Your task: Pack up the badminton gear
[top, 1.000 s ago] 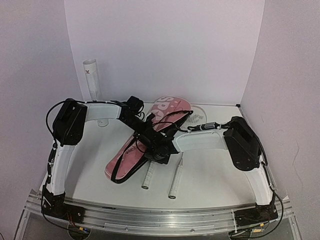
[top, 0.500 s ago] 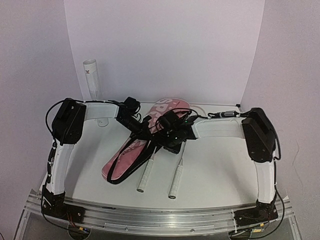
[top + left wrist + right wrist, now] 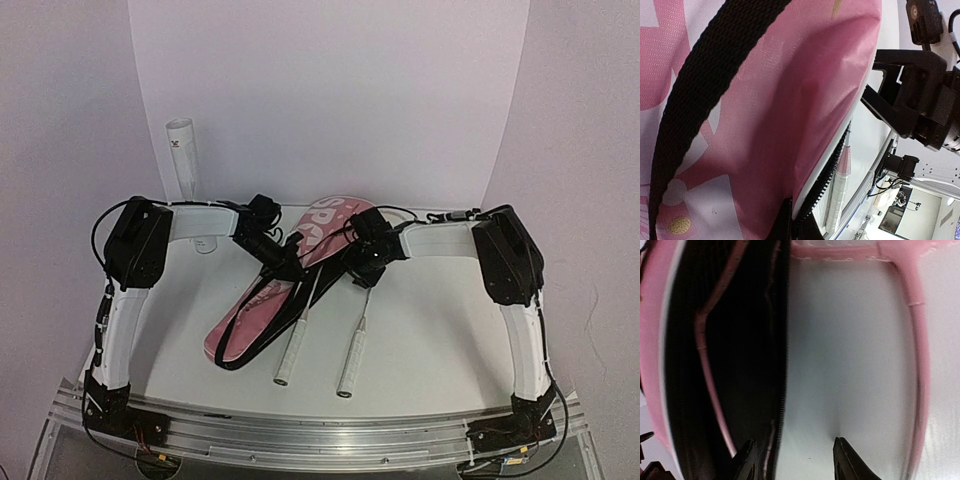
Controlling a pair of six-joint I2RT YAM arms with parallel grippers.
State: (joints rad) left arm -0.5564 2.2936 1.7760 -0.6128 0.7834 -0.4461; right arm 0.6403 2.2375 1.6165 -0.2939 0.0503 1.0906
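The long pink bag (image 3: 252, 312) lies slantwise on the table, its side zipper undone. One white racket handle sticks out of its open side, the racket head inside; the other racket lies on the table to the right of the bag. My left gripper (image 3: 283, 262) is shut on the bag's zipper edge (image 3: 832, 170), holding the upper flap up; one wrapped handle (image 3: 837, 200) shows beneath it. My right gripper (image 3: 357, 262) hovers open at the bag's far half. Its fingertips (image 3: 747, 460) straddle the zipper line between the bag's black side (image 3: 725, 340) and the white table top.
A tall white cardboard tube (image 3: 183, 160) stands at the back left by the wall. The bag's black strap (image 3: 705, 95) loops over the pink fabric. White walls close in the table at the back and on both sides.
My right arm has swung from the bag's middle back and to the right, toward its far end, and its jaws have changed width. The left gripper has kept its hold.
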